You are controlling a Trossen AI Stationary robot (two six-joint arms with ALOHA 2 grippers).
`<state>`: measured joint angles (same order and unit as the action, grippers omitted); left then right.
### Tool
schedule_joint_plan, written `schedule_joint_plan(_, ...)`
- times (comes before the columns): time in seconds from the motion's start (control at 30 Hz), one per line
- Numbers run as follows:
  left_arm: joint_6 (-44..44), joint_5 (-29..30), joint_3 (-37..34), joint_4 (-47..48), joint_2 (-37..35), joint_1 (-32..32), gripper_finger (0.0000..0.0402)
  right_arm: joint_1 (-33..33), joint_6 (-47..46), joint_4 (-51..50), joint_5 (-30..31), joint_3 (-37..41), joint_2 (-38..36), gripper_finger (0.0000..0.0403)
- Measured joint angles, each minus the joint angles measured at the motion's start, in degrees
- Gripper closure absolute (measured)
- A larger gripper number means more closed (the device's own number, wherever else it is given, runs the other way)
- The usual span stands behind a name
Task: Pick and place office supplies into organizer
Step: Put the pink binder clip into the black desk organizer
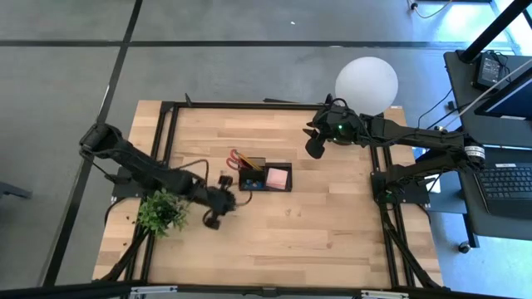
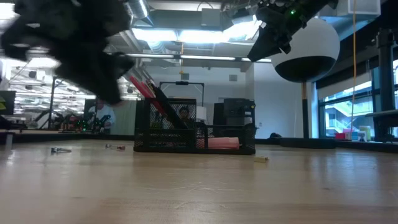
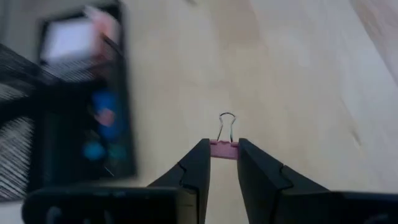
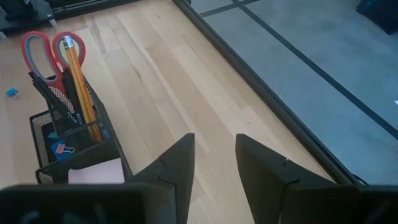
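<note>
The table is pale wood, smooth, with a faint grain and a soft sheen. The organizer is black wire mesh, matt. The clip has a pink painted body and shiny wire loops (metal, by the glint). The scissors have glossy red plastic handles. The lamp globe is smooth matt white.

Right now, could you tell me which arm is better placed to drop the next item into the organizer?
The left. Its gripper is shut on a pink binder clip and hangs just beside the black mesh organizer. The right gripper is open, holds nothing, and hovers farther off toward the table's far edge.
</note>
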<state>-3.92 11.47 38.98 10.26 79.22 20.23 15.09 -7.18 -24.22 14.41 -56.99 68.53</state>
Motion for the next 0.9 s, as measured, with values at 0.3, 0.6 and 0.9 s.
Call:
schedule_joint_plan(0.3,2.71,1.91,0.08,-6.98,0.98,-8.71,0.0334,0.0,0.13,-0.03,0.0,0.01,0.01,0.0281)
schedule_joint_plan(0.6,5.49,10.0,0.07,-7.54,5.85,-10.73,0.0334,0.0,0.13,-0.07,0.0,-0.01,0.01,0.0281)
schedule_joint_plan(0.9,5.13,12.14,0.07,-7.54,6.29,-10.85,0.0334,0.0,0.13,-0.06,0.0,0.0,0.0,0.0281)
